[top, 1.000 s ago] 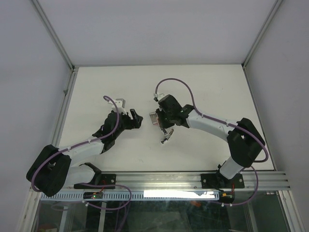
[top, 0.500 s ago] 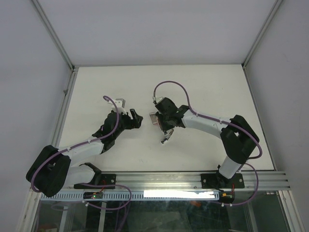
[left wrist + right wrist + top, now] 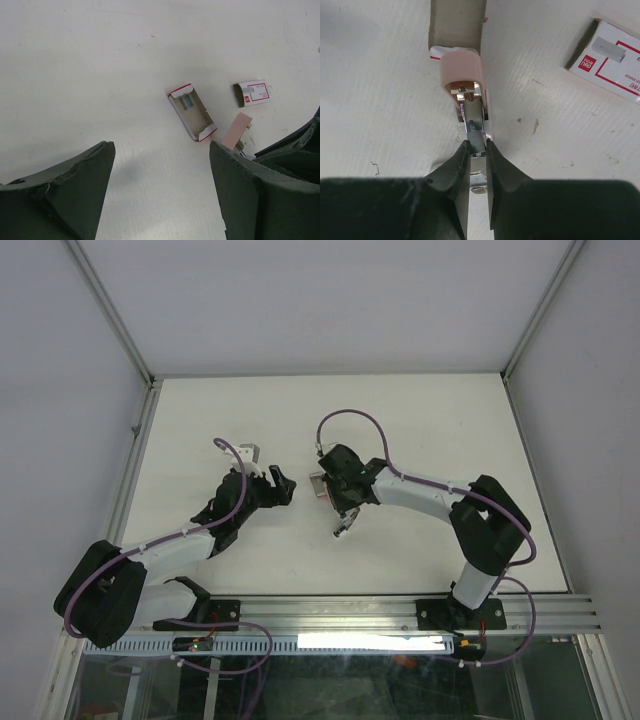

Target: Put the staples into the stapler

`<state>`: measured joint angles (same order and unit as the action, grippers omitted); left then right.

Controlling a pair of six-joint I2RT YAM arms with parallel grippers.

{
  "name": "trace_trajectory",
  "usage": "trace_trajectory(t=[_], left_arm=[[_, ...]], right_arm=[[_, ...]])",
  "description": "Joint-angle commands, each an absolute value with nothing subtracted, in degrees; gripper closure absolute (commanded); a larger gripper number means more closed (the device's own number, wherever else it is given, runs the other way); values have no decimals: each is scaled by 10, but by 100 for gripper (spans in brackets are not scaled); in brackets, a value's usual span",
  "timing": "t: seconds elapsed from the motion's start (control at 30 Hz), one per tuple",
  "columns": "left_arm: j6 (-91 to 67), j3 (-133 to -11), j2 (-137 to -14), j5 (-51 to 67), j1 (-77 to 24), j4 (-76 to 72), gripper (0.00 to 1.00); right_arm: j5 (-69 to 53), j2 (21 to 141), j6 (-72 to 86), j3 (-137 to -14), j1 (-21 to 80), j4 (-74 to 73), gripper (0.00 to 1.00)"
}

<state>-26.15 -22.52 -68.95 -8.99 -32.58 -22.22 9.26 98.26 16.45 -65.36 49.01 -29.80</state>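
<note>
Your desk (image 3: 430,430): white, carries all items.
Your left tool (image 3: 160,148): jaws spread wide, nothing between them, bare desk below.
Your right tool (image 3: 477,146): fingertips pinched almost together on silvery metal rail of stapler (image 3: 461,70). Pink half points away from wrist camera.
Stapler sits between the two arms, pink end just beside staples tray (image 3: 192,111).
Tray lies open, small grey strip inside near one end.
Printed box sleeve (image 3: 254,93): flat on desk, near tray, not touching it.
</note>
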Motion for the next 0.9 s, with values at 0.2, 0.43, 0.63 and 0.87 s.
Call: trace_trajectory(t=[0.2,0.43,0.63,0.87], left_arm=[[-250,-229,-675,-103,-325,-247,21],[-250,-229,-674,-103,-325,-246,21],[-249,-229,-673,-103,-325,-245,21],[-248,-229,-674,-103,-325,-245,21]], right_arm=[[106,984,170,-685,495,-289,83],[112,992,169,-687,495,-291,83],[109,997,169,-688,496,-291,83],[111,1002,169,-688,496,-293,84]])
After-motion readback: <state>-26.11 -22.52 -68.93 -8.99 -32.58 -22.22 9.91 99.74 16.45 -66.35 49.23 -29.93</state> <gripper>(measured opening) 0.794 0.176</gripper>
